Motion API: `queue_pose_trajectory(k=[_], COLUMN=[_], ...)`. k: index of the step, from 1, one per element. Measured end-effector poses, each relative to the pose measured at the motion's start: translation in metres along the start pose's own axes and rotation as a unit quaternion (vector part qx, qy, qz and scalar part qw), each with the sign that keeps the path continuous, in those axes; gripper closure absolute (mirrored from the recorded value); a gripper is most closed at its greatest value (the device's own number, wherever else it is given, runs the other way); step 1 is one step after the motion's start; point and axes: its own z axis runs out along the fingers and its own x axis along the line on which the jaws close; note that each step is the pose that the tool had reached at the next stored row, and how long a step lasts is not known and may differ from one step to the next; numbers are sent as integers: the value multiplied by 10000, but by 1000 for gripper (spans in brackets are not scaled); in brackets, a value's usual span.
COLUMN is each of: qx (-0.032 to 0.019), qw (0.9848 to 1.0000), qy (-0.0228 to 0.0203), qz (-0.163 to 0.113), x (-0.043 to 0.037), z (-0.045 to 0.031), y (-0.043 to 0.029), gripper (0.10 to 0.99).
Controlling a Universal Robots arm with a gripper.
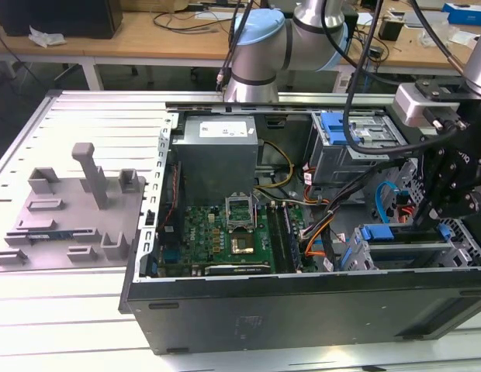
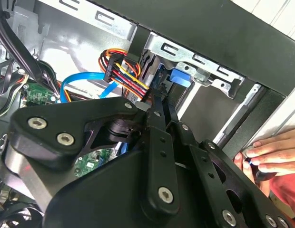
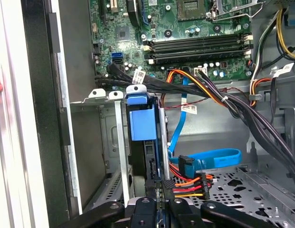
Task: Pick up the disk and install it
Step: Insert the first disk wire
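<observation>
The disk point(image 3: 142, 124) stands on edge in the metal drive bay point(image 3: 120, 142) at the corner of the open computer case, its bright blue bracket facing the first wrist view. In the second wrist view the same blue bracket of the disk point(image 2: 180, 77) shows just beyond the fingertips. My gripper point(image 3: 160, 186) is shut on the disk's near edge, with its black fingers point(image 2: 162, 118) pressed close on either side. In the exterior view the gripper point(image 1: 436, 211) reaches down into the case at the exterior view's right, above the bay where the disk point(image 1: 384, 232) sits.
Orange, red and black cable bundles point(image 3: 219, 95) and a blue flat cable point(image 3: 214, 156) run close beside the bay. The motherboard point(image 1: 225, 232), grey power supply point(image 1: 217, 151) and an upper drive cage point(image 1: 357, 136) fill the case. A person's hand point(image 2: 269, 154) rests outside the case wall.
</observation>
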Motion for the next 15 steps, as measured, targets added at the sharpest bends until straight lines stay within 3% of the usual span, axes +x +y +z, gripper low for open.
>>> queue_pose_trajectory(k=[15], qx=[-3], qw=[10000], qy=[-32], qz=[1], x=[12], z=[21], y=[-1], gripper=[918])
